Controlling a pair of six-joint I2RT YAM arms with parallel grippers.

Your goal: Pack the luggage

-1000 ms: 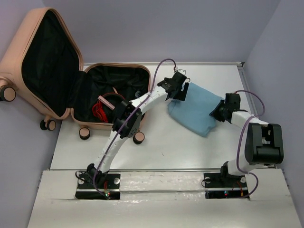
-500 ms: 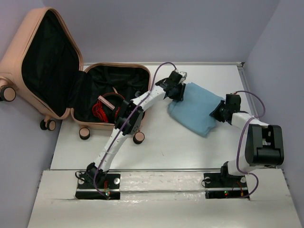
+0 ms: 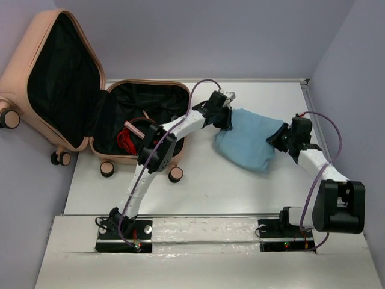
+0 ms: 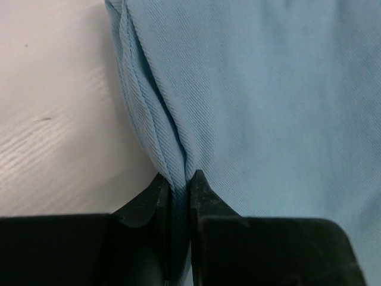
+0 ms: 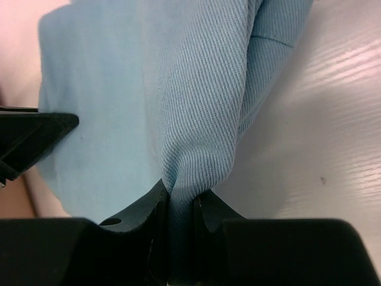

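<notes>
Evidently the table [image 3: 198, 186] carries the luggage [image 3: 12, 84] at its far left, lying open with the lid propped back and something red [image 3: 125, 139] in the black-lined base (cords or straps, too small to tell). Right of it, the blue cloth [image 3: 249, 141] sags between the arms. To carry it across well, both arms should rise together, hold the span taut and clear the luggage's near wall before lowering. The left arm stretches long and diagonal, with the left gripper [image 4: 178, 179] pinching the cloth's left fold. The right arm bends sharply at the elbow, and the right gripper [image 5: 178, 193] is clamped on the opposite edge.
</notes>
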